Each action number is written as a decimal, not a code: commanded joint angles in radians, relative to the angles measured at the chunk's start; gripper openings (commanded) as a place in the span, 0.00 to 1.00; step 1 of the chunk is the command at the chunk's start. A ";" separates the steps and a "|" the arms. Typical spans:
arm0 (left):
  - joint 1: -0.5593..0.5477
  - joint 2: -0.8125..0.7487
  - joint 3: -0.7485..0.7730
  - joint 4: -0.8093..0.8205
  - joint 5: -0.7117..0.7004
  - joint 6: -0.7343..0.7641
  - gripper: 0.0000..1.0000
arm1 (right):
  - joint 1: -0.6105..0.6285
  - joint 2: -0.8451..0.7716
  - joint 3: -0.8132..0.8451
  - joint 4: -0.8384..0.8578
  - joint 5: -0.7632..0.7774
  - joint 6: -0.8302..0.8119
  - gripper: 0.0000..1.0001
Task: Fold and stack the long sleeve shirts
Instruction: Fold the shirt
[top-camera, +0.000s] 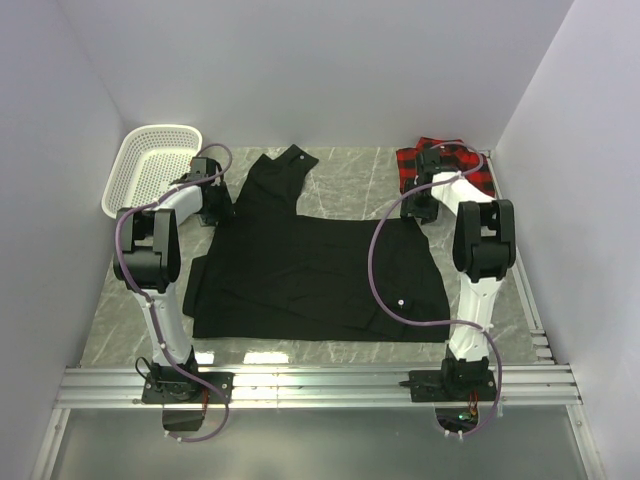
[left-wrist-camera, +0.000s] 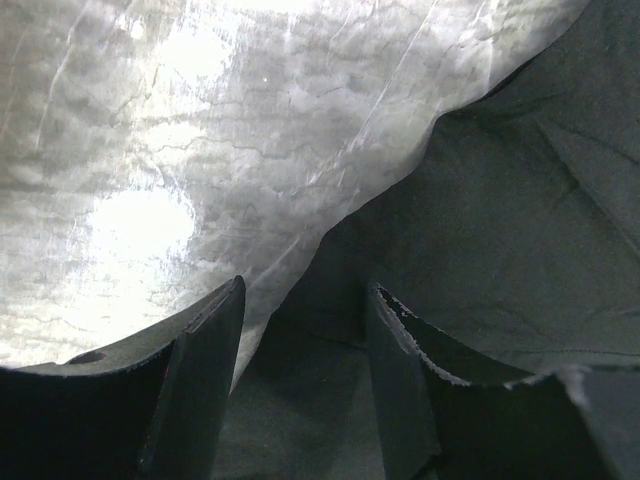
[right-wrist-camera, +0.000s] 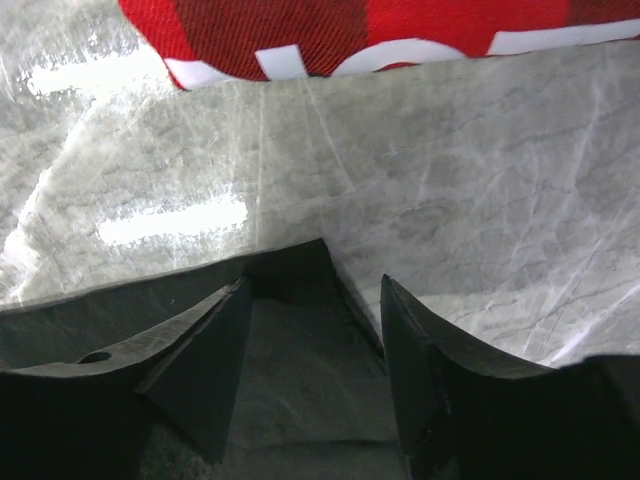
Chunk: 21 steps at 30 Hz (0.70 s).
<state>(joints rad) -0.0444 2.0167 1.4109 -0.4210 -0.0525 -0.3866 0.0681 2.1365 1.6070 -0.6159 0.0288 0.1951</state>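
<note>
While the black shirt (top-camera: 320, 270) lies spread on the table (top-camera: 350, 165), with the plaid shirt (top-camera: 478, 165) bunched at the far right corner, both arms straddle its far edge with jaws apart. The left end effector (left-wrist-camera: 305, 290) and right end effector (right-wrist-camera: 315, 285) should seat the fabric deep, then close together.

Black shirt (top-camera: 320, 275) lies spread on the table (top-camera: 350, 180); plaid shirt (top-camera: 474, 165), seemingly bunched, far right.

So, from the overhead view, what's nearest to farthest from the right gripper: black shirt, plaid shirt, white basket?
1. Black shirt, its far right corner at the right gripper.
2. Plaid shirt, just beyond, in the far right corner.
3. White basket, across at the far left.
</note>
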 joint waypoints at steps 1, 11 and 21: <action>0.000 -0.039 0.028 -0.039 -0.018 0.014 0.57 | 0.009 0.026 0.048 -0.047 0.023 -0.017 0.60; 0.000 -0.038 0.031 -0.050 -0.023 0.025 0.56 | 0.022 0.065 0.114 -0.102 0.007 -0.059 0.34; -0.002 -0.036 0.033 -0.053 -0.027 0.032 0.53 | 0.038 0.088 0.153 -0.134 0.017 -0.071 0.14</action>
<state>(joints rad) -0.0444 2.0167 1.4143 -0.4397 -0.0666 -0.3779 0.0986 2.2135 1.7412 -0.7280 0.0307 0.1345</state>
